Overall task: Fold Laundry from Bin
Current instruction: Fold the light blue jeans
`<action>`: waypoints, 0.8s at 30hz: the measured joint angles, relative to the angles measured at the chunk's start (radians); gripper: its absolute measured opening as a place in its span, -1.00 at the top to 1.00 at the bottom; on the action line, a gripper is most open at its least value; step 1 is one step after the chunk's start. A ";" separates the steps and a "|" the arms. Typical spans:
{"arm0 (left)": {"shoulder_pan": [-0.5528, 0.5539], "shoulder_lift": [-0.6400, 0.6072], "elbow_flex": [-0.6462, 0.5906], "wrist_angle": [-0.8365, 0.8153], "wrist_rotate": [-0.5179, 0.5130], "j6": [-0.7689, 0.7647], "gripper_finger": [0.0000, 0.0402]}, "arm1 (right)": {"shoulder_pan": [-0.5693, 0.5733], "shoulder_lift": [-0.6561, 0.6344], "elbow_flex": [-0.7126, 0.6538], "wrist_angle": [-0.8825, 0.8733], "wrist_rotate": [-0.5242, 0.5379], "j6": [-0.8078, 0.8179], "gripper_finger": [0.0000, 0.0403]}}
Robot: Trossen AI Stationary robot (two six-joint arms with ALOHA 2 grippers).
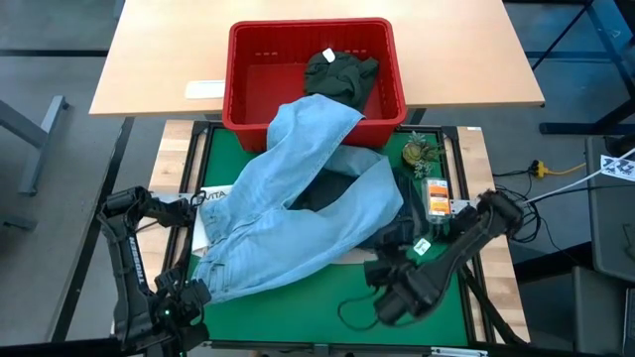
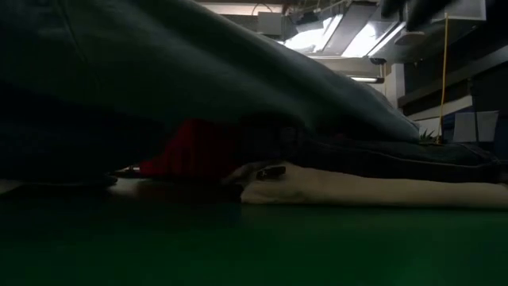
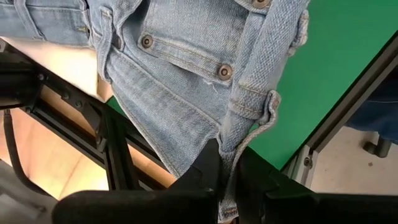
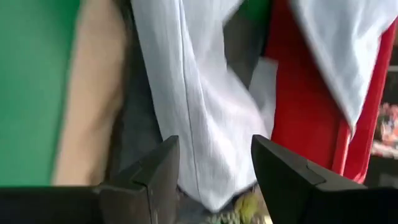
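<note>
Clamped in the left gripper (image 3: 227, 186) is the waistband corner of the light blue jeans (image 1: 298, 213); its jaws are shut on the denim just below a belt loop, at the near left edge of the green worktop (image 1: 327, 288). From there the jeans run diagonally away, across the mat, with one leg draped over the front rim of the red bin (image 1: 248, 74) and the other lying toward the right. Under them lies more laundry: a dark navy piece (image 1: 382, 238) and, seen from table height, a folded beige piece (image 2: 357, 191) flat on the mat. The right gripper (image 1: 392, 297) sits low at the near right of the mat, its jaws standing open with nothing between them, pointed at the pale denim and the bin wall beyond. Farthest off, a dark olive-green garment (image 1: 337, 71) lies inside the bin.

The step in hand looks like drawing the jeans out and laying them flat. To do it well, the left grip should stay on the waistband while the right takes the opposite waistband corner, so the legs slide clear of the rim without dragging the pile beneath.
</note>
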 joint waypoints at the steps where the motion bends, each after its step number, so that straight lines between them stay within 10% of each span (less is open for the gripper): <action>1: 0.001 0.000 0.000 0.000 0.000 -0.005 0.91 | -0.010 -0.025 -0.052 0.015 -0.003 0.014 0.01; 13: 0.016 0.000 0.000 0.000 -0.002 -0.006 0.91 | -0.179 -0.333 -0.553 0.356 -0.123 -0.075 0.01; 24: 0.021 0.000 0.000 0.000 -0.005 -0.006 0.91 | -0.266 -0.364 -0.725 0.543 -0.161 -0.152 0.01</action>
